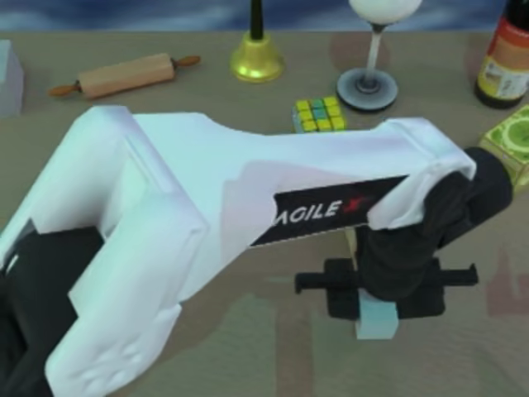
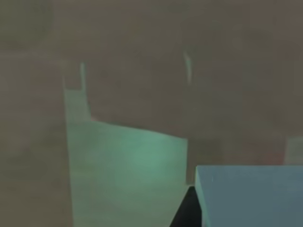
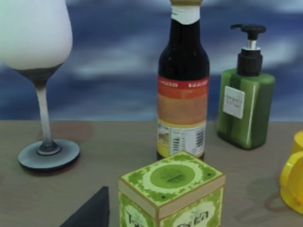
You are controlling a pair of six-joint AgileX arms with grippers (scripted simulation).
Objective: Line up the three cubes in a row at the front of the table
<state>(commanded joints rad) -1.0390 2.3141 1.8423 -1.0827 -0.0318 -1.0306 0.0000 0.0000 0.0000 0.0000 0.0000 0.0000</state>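
Note:
My left arm reaches across the table towards the front right. Its gripper points down over the small pale blue cube, which sits near the front edge. In the left wrist view the pale blue cube fills the corner, and one dark finger lies flat against its side, so the gripper is shut on it. The beige and yellowish-tan cubes are hidden. My right arm is out of the top view. One dark finger shows in its wrist view, well off to one side, with nothing held.
Along the back stand a rolling pin, a brass bell, a wine glass, a puzzle cube and a dark bottle. A green printed box sits at the right, with a pump bottle and yellow mug nearby.

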